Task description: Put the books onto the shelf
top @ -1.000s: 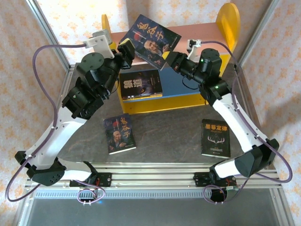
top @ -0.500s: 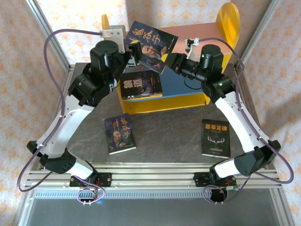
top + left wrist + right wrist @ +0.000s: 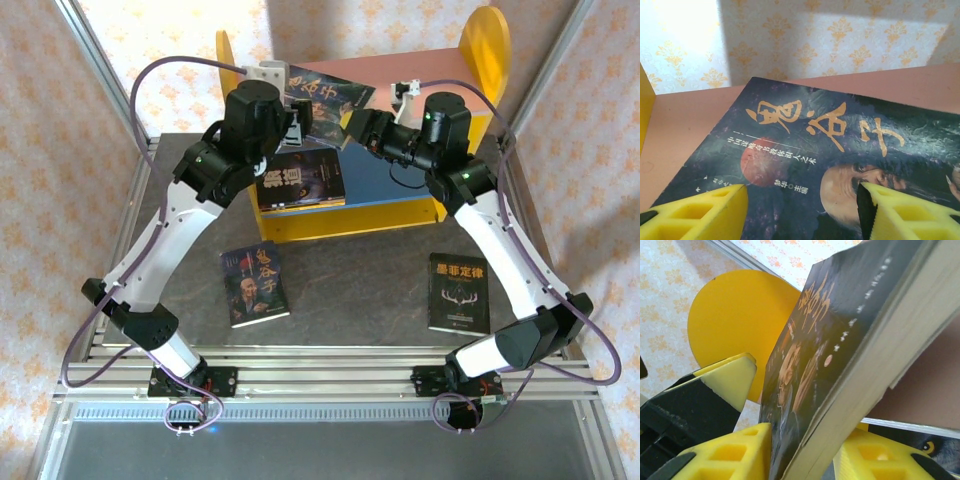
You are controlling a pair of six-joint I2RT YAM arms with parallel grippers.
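Top external view: near the table's (image 3: pixel 350 300) front edge two books lie flat and well apart, a face-cover book (image 3: pixel 254 283) toward the left and an antler-cover book (image 3: pixel 459 292) toward the right, with bare tabletop between them. Farther back stands the shelf (image 3: pixel 485 40). A stack of books (image 3: pixel 298 178) sits at the left end of its blue lower board (image 3: pixel 385 185). A tilted book (image 3: pixel 330 92) lies over the left of the pink upper board (image 3: pixel 425 68). The left gripper (image 3: pixel 801 187) hovers spread above its cover, and the right gripper (image 3: pixel 802 440) straddles its edge; whether it pinches, I cannot tell.
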